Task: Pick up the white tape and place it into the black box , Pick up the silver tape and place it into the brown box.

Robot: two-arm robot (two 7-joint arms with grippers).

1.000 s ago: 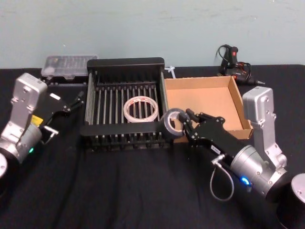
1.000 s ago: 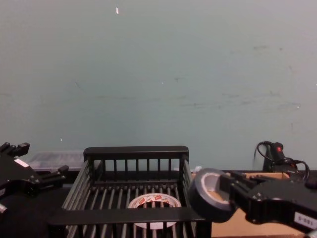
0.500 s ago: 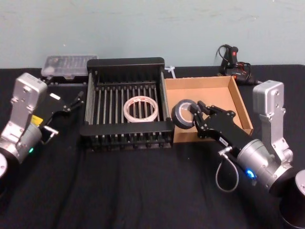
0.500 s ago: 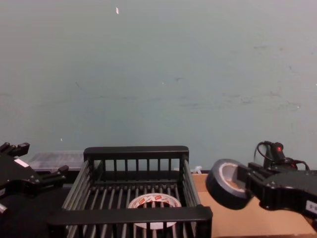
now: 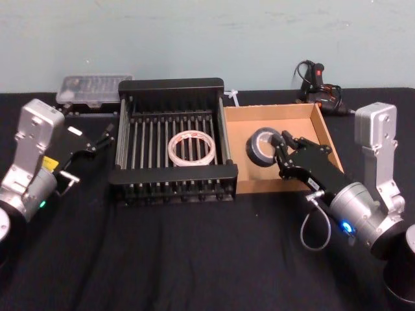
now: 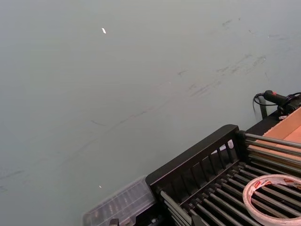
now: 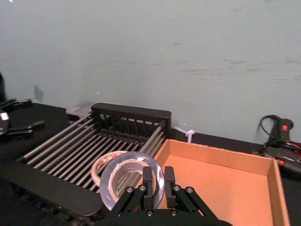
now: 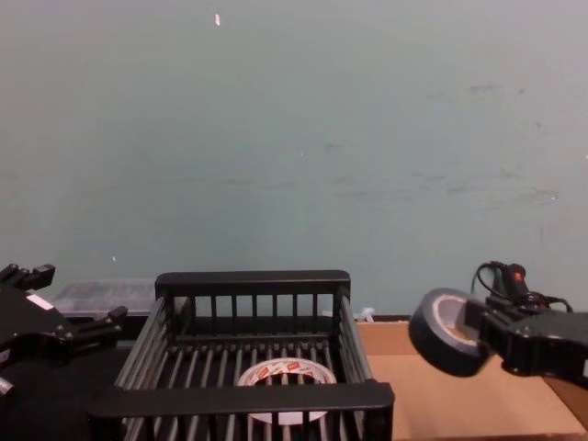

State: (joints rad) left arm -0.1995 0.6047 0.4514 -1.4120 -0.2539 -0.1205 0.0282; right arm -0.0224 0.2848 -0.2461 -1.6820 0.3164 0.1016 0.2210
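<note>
The white tape (image 5: 191,147) with red print lies flat on the slatted floor of the black box (image 5: 172,85); the chest view shows the roll (image 8: 288,375) behind the crate's front rim (image 8: 253,280). My right gripper (image 5: 280,141) is shut on the silver tape (image 5: 264,146), holding it on edge in the air above the left half of the brown box (image 5: 324,133). In the right wrist view the fingers (image 7: 148,181) pinch the roll's wall (image 7: 115,176) over the cardboard floor (image 7: 221,176). Left of the black box, my left gripper (image 5: 104,138) rests open.
A clear plastic case (image 5: 91,87) sits behind the black box's left corner. A black tool with a red trigger and cables (image 5: 318,81) lies behind the brown box. A white cable tie (image 5: 232,97) lies between the two boxes at the back. Black cloth covers the table.
My right gripper has carried the silver tape rightward and back, from the black box's front right corner to above the brown box. The left arm and the white tape have not moved.
</note>
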